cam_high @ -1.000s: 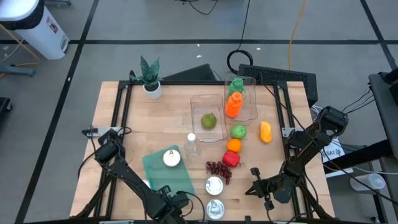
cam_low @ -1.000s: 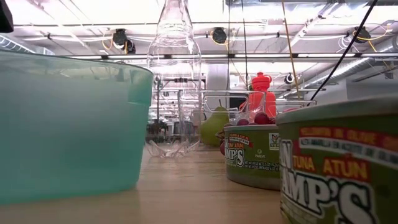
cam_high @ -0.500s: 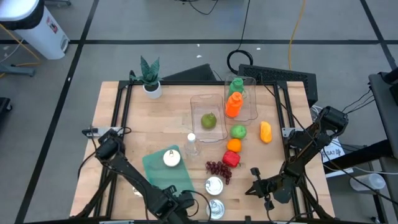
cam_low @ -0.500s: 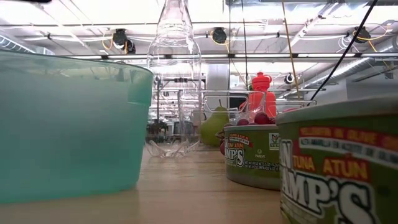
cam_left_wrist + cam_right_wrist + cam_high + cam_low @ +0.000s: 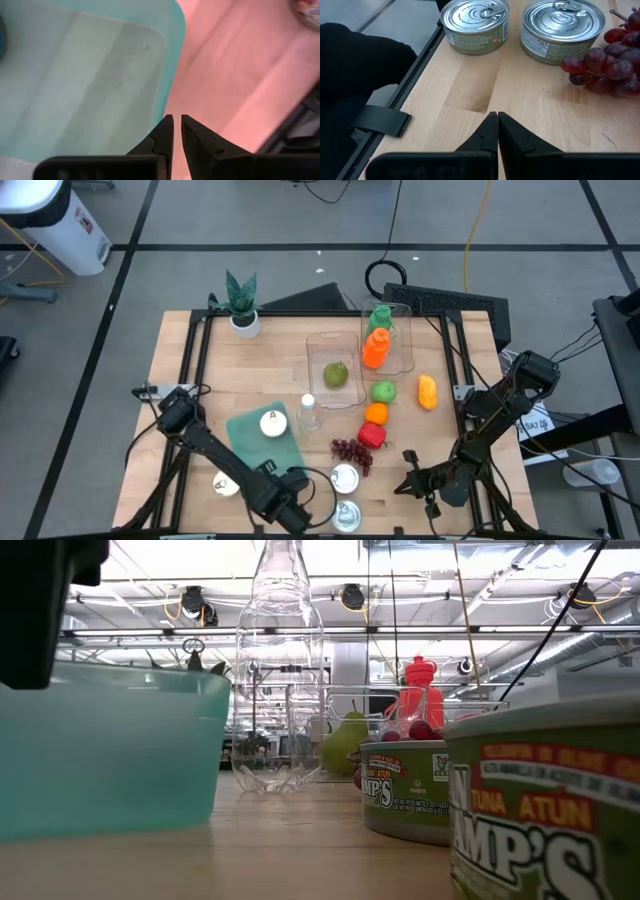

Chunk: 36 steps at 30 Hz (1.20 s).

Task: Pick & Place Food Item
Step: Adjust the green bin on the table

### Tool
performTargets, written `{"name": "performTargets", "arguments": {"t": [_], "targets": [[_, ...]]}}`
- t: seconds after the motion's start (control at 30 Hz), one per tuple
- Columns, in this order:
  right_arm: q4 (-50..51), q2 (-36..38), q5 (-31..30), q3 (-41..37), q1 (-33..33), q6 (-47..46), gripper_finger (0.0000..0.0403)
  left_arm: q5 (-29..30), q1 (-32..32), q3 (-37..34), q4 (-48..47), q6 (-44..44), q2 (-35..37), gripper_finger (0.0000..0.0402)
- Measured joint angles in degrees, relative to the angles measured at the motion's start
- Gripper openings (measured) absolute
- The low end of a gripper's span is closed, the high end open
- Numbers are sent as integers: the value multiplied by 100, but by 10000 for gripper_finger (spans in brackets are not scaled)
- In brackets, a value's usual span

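- while the left end effector [image 5: 177,131] grips and moves the teal tub by its five o'clock corner, the pear [image 5: 335,374] lies in the clear tray [image 5: 318,348].
- right end effector [image 5: 497,126], pinched closed and empty, waits at the desk's [image 5: 190,370] four o'clock edge.

A potted plant [image 5: 240,303] stands at the upper left of the worktop [image 5: 200,380]. A black keyboard [image 5: 455,302] lies past the worktop's upper right edge, with a coiled black cable [image 5: 385,276] beside it. A white bin [image 5: 55,220] sits in the frame's upper left corner.
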<state>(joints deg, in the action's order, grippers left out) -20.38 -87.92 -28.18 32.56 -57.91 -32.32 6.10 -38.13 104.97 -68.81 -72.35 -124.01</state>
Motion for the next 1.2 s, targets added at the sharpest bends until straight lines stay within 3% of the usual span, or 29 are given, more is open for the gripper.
{"name": "performTargets", "arguments": {"t": [0.77, 0.9, 1.2], "targets": [[-183, 0, 133, 0, 0, 9, 0, 424, 18, -2, -2142, -489, -4, 49], [-181, 0, 131, 0, 0, 10, 0, 765, -16, -52, -2129, -372, -9, 49], [-190, 0, 138, 0, 0, 22, 0, 825, -138, -32, -1449, 602, 30, 49]]}}
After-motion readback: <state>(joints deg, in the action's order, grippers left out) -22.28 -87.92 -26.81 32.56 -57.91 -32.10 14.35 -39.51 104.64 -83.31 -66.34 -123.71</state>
